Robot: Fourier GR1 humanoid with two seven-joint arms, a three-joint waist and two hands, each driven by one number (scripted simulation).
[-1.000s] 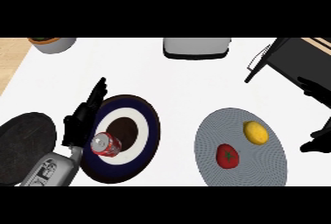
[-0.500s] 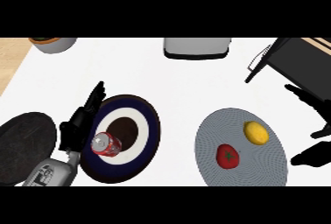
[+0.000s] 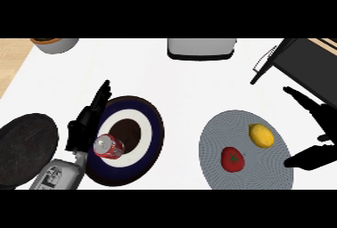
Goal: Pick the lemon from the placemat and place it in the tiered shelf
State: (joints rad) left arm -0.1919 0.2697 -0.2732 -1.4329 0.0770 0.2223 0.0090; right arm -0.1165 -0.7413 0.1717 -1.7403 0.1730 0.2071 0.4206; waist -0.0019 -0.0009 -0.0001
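Spreading wide, the right hand (image 3: 322, 129) hovers at three o'clock of the lemon (image 3: 261, 135) on the placemat (image 3: 217, 133); left hand (image 3: 85, 127) rests straight-fingered.

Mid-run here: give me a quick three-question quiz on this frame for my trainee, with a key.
1. True or false: the lemon lies on the grey placemat.
2. What lies beside the lemon on the placemat? A) tomato B) cup C) spoon
3. Fill in: the can lies on the ___ plate.

Key: 1 true; 2 A, the tomato; 3 dark blue. The right hand is not yet holding the lemon.
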